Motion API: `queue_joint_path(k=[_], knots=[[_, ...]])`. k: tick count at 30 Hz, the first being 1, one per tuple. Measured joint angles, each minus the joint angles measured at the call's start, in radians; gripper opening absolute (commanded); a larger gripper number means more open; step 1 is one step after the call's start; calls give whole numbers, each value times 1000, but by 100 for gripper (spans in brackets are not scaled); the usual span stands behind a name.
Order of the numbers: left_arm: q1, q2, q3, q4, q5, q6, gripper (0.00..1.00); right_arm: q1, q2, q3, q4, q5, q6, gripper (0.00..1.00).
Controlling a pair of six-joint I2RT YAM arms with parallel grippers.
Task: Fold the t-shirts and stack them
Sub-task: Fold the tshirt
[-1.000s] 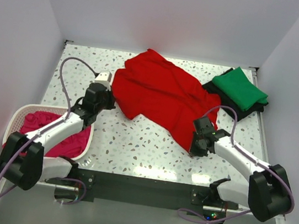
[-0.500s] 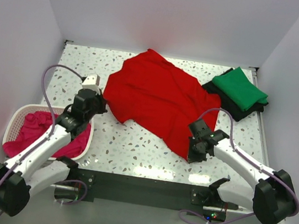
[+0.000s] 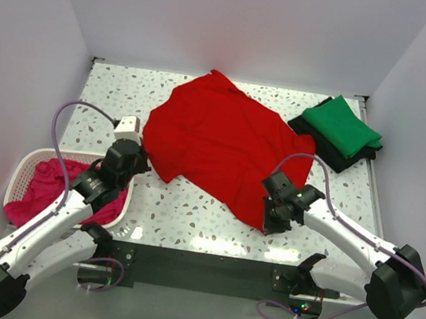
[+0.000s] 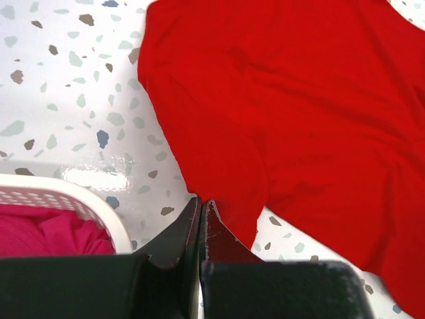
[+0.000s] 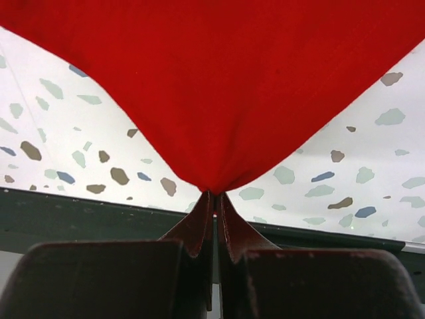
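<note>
The bright red t-shirt [image 3: 216,140] lies spread out in the middle of the table. My left gripper [image 3: 143,162] is shut on its near-left edge; in the left wrist view the shut tips [image 4: 201,202] meet the red cloth [image 4: 299,113]. My right gripper [image 3: 265,221] is shut on the shirt's near corner, and the cloth [image 5: 219,80] fans out from the pinched tips [image 5: 214,196]. A folded green t-shirt [image 3: 341,126] lies on a folded black one [image 3: 339,157] at the back right. The magenta-pink t-shirt [image 3: 47,180] lies crumpled in the basket.
The white lattice basket [image 3: 22,160] stands at the near left, right beside my left arm; its rim shows in the left wrist view [image 4: 73,199]. A dark strip [image 3: 206,266] runs along the table's near edge. White walls close in three sides.
Both grippers have moved toward the near edge and a little left, drawing the red t-shirt with them. The shirt now lies flatter and more spread out.
</note>
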Motion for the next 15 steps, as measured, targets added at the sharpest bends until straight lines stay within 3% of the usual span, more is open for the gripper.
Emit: queue_joint_path(k=[5, 15], knots=[[-4, 18, 13, 2, -51, 6, 0, 2, -14, 35, -8, 17, -1, 0], [-3, 238, 91, 95, -95, 87, 0, -80, 30, 89, -1, 99, -37, 0]])
